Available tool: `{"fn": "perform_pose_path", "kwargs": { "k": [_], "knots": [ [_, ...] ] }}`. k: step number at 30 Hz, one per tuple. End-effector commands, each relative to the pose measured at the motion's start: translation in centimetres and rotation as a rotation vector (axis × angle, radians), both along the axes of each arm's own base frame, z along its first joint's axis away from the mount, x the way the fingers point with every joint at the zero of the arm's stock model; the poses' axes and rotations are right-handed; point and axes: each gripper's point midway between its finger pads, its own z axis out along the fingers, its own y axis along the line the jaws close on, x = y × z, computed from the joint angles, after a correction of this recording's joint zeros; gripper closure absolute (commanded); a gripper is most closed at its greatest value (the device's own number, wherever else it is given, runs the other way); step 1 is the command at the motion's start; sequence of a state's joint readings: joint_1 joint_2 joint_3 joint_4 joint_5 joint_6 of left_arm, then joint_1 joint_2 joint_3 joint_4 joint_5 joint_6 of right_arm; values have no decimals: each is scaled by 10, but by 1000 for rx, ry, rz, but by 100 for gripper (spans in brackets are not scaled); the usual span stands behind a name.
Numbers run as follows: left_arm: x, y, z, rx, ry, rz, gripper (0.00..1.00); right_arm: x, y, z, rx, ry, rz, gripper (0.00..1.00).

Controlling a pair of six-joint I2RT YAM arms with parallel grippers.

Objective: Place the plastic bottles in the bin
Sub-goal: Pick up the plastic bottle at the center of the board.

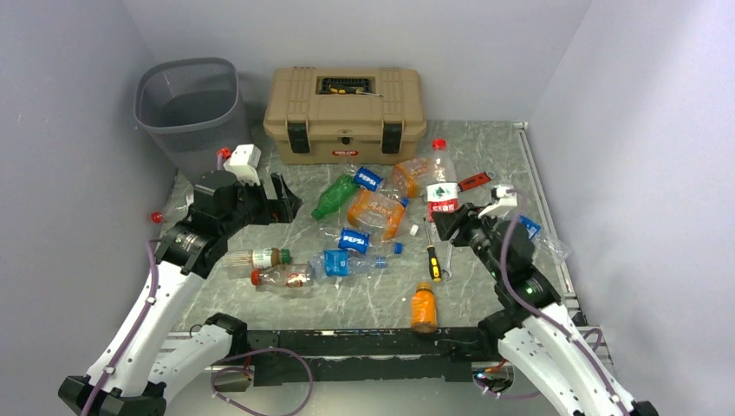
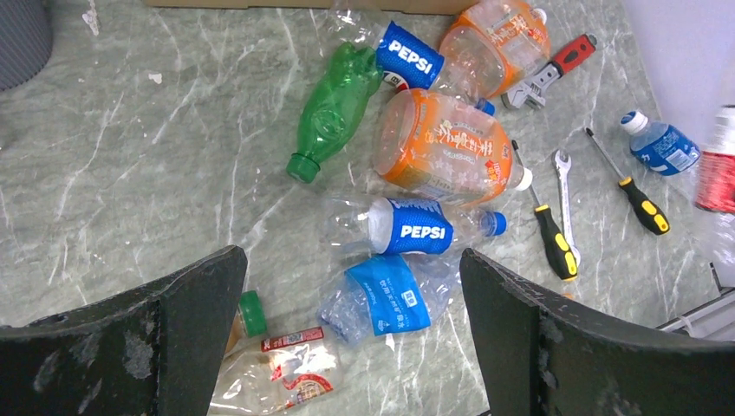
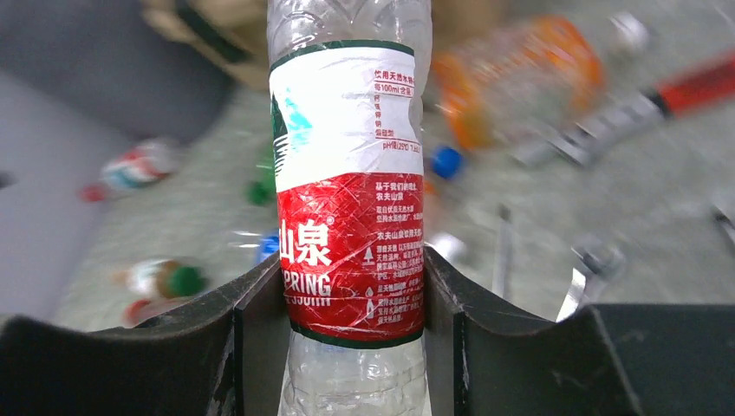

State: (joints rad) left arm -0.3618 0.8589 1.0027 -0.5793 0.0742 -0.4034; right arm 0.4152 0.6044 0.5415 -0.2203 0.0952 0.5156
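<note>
Soft, even, fairly bright light fills all 3 views, and shadows on the grey counter (image 1: 494, 147) are faint and short. The top view is sharp throughout. In the right wrist view the red-white labelled bottle (image 3: 351, 217) at centre is crisp with small glints, everything behind it blurred. At the left wrist view's right edge it smears.

"pepsi" on upper blue bottle (image 2: 410, 54) and lower blue bottle (image 2: 422, 229); "pring" on red-white bottle (image 3: 351, 217)
</note>
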Motion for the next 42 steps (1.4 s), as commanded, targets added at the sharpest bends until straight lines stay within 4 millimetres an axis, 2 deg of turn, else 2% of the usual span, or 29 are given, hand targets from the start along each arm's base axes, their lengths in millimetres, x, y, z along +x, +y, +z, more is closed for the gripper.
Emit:
{"fn": "perform_pose_path", "kwargs": {
  "k": [1, 3, 5, 8, 11, 15, 22, 27, 36, 39, 42],
  "knots": [
    [4, -2, 20, -30, -93, -5, 1, -31, 50, 59, 94, -261, 316, 59],
    [4, -11, 32, -94, -135, -28, 1, -50, 72, 70, 116, -320, 473, 60],
    [-2, -28, 53, -180, -203, -116, 1, -65, 87, 78, 138, -363, 576, 64],
    [-21, -57, 94, -307, -357, -324, 1, -79, 100, 88, 189, -443, 653, 68],
    [-38, -73, 125, -410, -464, -458, 1, -92, 109, 98, 275, -534, 707, 71],
    [-46, -87, 138, -473, -490, -566, 1, -100, 121, 109, 380, -596, 748, 76],
    [-37, -105, 161, -590, -423, -645, 1, -107, 156, 110, 416, -610, 776, 81],
    [-39, -117, 152, -622, -326, -729, 1, -108, 173, 108, 397, -615, 747, 82],
    [-51, -116, 143, -607, -297, -750, 6, -98, 182, 109, 439, -613, 653, 82],
    [-51, -116, 134, -581, -271, -747, 12, -99, 189, 112, 445, -618, 660, 83],
    [-49, -117, 127, -576, -241, -729, 22, -101, 198, 111, 433, -611, 672, 82]
  ]
}}
